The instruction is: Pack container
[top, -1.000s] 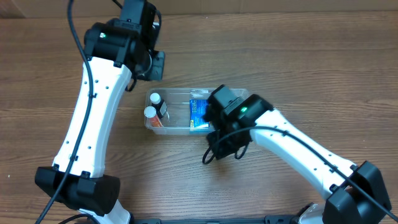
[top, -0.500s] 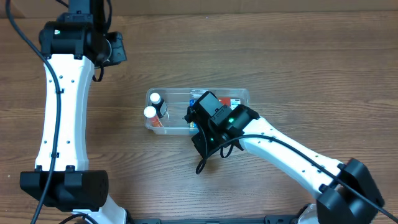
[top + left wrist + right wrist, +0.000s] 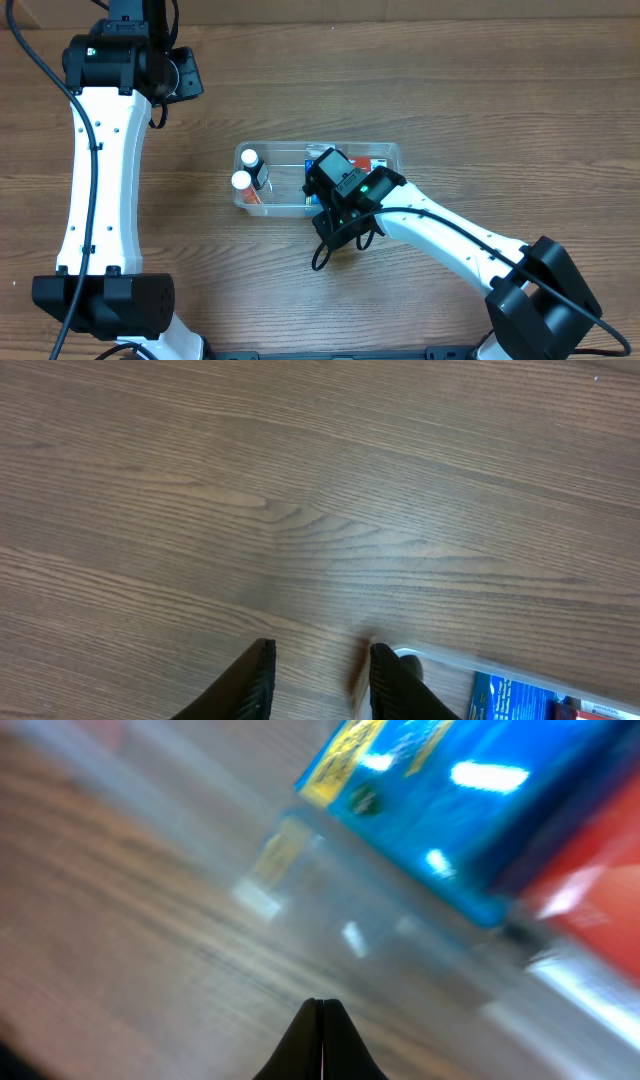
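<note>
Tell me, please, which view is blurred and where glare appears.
Right wrist view: heavily blurred, with white glare spots on the blue box; only the shut right end effector looks sharp. Left wrist view: sharp wood grain on the table. Overhead view: sharp and evenly lit around the container.

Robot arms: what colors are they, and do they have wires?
Both the left arm and right arm have white tubes with chunky black joints. Thin black cables loop along them. A tiny green light glows on the right one. The left claw and right claw are black.
</note>
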Controlling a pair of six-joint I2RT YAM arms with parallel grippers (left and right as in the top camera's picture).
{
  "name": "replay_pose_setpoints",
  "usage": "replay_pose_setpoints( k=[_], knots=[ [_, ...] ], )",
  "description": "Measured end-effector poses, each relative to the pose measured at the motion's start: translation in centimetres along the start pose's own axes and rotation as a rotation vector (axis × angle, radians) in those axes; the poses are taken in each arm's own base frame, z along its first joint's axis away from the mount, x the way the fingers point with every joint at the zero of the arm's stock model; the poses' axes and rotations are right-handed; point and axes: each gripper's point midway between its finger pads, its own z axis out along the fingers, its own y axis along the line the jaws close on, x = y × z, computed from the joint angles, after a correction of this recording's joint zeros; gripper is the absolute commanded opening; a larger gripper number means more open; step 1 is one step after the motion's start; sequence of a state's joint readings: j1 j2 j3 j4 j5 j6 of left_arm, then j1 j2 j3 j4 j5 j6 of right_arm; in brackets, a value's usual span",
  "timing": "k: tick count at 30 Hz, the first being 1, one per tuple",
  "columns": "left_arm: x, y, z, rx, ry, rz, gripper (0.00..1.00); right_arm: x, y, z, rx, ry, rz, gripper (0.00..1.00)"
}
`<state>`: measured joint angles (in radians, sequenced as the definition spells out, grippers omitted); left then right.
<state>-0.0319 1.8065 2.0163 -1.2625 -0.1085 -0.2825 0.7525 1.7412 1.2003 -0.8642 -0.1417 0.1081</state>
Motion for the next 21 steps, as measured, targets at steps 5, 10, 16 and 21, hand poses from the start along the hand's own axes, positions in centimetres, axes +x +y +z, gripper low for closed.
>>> replay_pose_setpoints(
  k=[5, 10, 16, 21],
  knots=[
    [0.0, 0.0, 0.0, 0.000, 0.000, 0.000, 0.35, -0.7, -1.4, -0.2, 0.032, -0.025, 0.012, 0.04],
    [0.0, 0.0, 0.0, 0.000, 0.000, 0.000, 0.35, -1.1, -1.6, -0.2, 0.039, -0.042, -0.002, 0.04],
    [-0.1, 0.0, 0.0, 0.001, -0.003, 0.000, 0.35, -1.3, -1.5, -0.1, 0.037, -0.049, -0.014, 0.04],
    [-0.1, 0.0, 0.0, 0.001, -0.004, 0.000, 0.35, -1.3, -1.6, 0.1, 0.037, -0.046, -0.039, 0.04]
  ],
)
